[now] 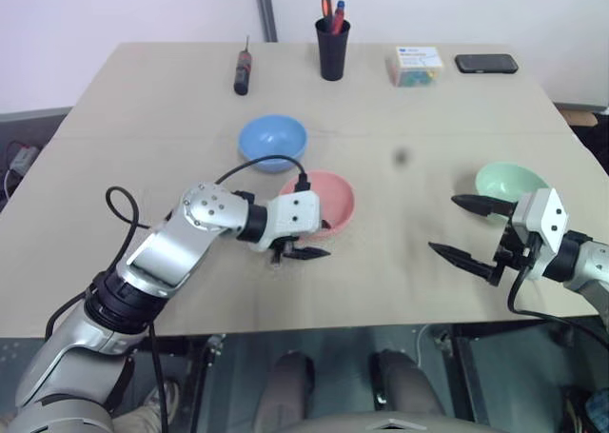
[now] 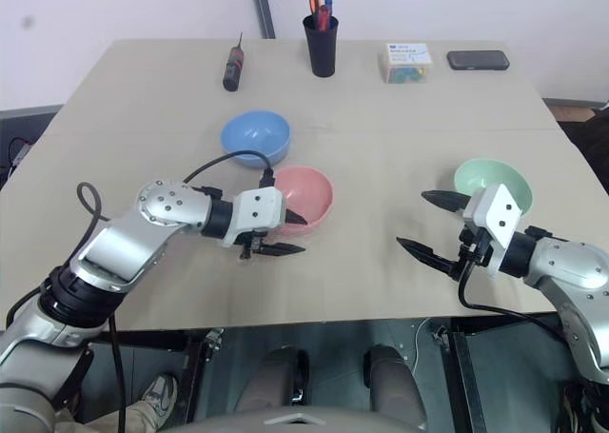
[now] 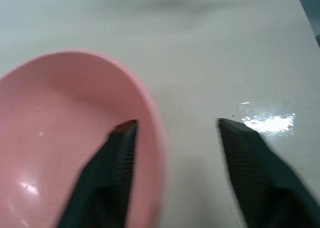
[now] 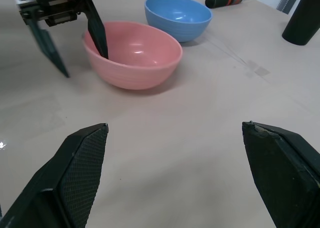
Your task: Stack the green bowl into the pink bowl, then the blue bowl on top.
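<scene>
Both pincers spread: left pincer straddles pink bowl rim, hiding inner fingertip; right pincer empty.

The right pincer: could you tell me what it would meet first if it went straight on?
Probably the pink bowl, dead ahead of the open right pincer, with bare table between; the left pincer straddles its rim.
</scene>
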Controlling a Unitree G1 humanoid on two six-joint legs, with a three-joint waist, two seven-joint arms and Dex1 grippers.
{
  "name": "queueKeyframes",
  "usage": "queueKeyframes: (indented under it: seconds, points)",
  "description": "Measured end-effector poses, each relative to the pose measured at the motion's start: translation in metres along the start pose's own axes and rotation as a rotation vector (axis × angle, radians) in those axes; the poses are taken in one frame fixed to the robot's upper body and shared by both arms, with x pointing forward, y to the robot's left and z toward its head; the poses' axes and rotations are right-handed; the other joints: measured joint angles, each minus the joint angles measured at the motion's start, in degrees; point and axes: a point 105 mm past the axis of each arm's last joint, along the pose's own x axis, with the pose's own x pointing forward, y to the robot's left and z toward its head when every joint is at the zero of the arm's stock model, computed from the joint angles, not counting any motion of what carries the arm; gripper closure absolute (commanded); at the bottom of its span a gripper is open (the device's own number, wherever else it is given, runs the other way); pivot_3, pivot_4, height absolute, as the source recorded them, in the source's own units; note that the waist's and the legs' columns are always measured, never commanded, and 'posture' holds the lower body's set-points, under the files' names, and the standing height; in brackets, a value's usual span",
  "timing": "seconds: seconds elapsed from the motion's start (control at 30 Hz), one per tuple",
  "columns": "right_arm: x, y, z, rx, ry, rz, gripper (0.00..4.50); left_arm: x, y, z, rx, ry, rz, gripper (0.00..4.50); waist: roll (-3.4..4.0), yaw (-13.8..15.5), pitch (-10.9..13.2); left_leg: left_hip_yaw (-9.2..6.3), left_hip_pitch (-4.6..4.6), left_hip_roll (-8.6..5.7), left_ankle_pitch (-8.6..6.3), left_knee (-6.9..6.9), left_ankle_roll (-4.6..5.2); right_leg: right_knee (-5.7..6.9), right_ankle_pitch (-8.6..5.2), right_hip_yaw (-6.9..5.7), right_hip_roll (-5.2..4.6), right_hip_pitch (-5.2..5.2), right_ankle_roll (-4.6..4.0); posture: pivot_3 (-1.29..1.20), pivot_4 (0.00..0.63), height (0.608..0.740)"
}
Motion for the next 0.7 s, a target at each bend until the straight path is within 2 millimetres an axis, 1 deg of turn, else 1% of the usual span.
queueKeyframes:
  seconds: [0.03,0.07,0.13,0.17,0.27,0.3,0.37,0.43,0.5,0.57,0.7]
  points:
    - [-0.001,-0.002,-0.002,-0.012,0.014,-0.023,0.00,-0.002,0.001,0.001,-0.003,-0.011,0.010,0.09,0.00,0.0,0.0,0.00,0.00,0.00,0.00,0.04,0.00,0.02,0.00,0.00,0.00,0.00,0.00,0.00,0.150,0.740]
    - [-0.002,-0.004,-0.005,-0.024,0.026,-0.041,0.00,-0.005,0.004,0.003,-0.004,-0.021,0.031,0.03,0.00,0.0,0.0,0.01,0.00,0.00,0.00,0.04,0.00,0.02,0.00,0.00,0.00,0.00,0.00,0.00,0.150,0.740]
    - [-0.003,-0.012,-0.012,-0.047,0.056,-0.101,0.00,-0.013,0.010,0.007,-0.023,-0.056,0.083,0.03,0.00,0.0,0.0,0.02,0.00,0.00,0.00,0.08,0.00,0.04,0.00,0.02,-0.01,0.00,0.00,0.00,0.150,0.740]
    - [-0.004,-0.020,-0.019,-0.063,0.092,-0.150,0.00,-0.022,0.014,0.010,-0.037,-0.083,0.125,0.03,0.00,-0.1,0.0,0.04,0.01,0.00,0.00,0.08,0.00,0.08,0.00,0.03,-0.01,-0.01,0.00,0.00,0.150,0.740]
    - [-0.007,-0.040,-0.032,-0.116,0.183,-0.279,0.00,-0.037,0.015,0.012,-0.090,-0.137,0.177,0.03,0.00,-0.1,0.0,0.05,0.03,0.01,0.00,0.08,-0.01,0.16,-0.01,0.06,-0.01,-0.05,0.00,0.00,0.150,0.740]
    - [-0.007,-0.046,-0.035,-0.129,0.203,-0.310,0.00,-0.040,0.014,0.012,-0.104,-0.163,0.196,0.03,0.01,-0.1,0.0,0.08,0.05,0.01,0.00,0.08,-0.01,0.17,-0.01,0.08,-0.01,-0.06,0.00,0.00,0.150,0.740]
    - [-0.008,-0.060,-0.043,-0.110,0.249,-0.357,0.00,-0.050,0.010,0.020,-0.155,-0.347,0.243,0.03,0.06,-0.2,0.0,0.09,0.08,0.01,0.00,0.08,-0.01,0.20,0.00,0.13,-0.05,-0.05,0.00,0.00,0.150,0.740]
    - [-0.010,-0.069,-0.054,-0.083,0.298,-0.388,0.00,-0.056,0.008,0.020,-0.219,-0.467,0.295,0.03,0.04,-0.1,0.0,0.07,0.06,0.01,0.01,0.10,-0.01,0.22,0.00,0.07,-0.05,-0.05,-0.01,0.00,0.150,0.740]
    - [-0.008,-0.072,-0.062,-0.061,0.332,-0.391,0.00,-0.062,0.006,0.016,-0.232,-0.503,0.335,0.03,0.04,0.1,0.0,0.04,0.07,0.00,0.00,0.09,-0.01,0.27,0.00,0.03,-0.04,-0.05,-0.01,0.00,0.150,0.740]
    - [-0.007,-0.076,-0.067,-0.044,0.353,-0.396,0.00,-0.067,0.002,0.014,-0.228,-0.523,0.335,0.03,0.05,0.0,0.0,0.08,0.08,0.00,0.00,0.10,-0.01,0.27,0.00,0.07,-0.04,-0.04,-0.01,0.00,0.150,0.740]
    - [-0.004,-0.084,-0.076,-0.022,0.400,-0.406,0.00,-0.075,-0.011,0.017,-0.239,-0.604,0.256,0.03,0.05,-0.1,0.0,0.08,0.10,0.00,0.00,0.10,-0.01,0.27,0.00,0.06,-0.05,-0.03,-0.01,0.00,0.150,0.740]
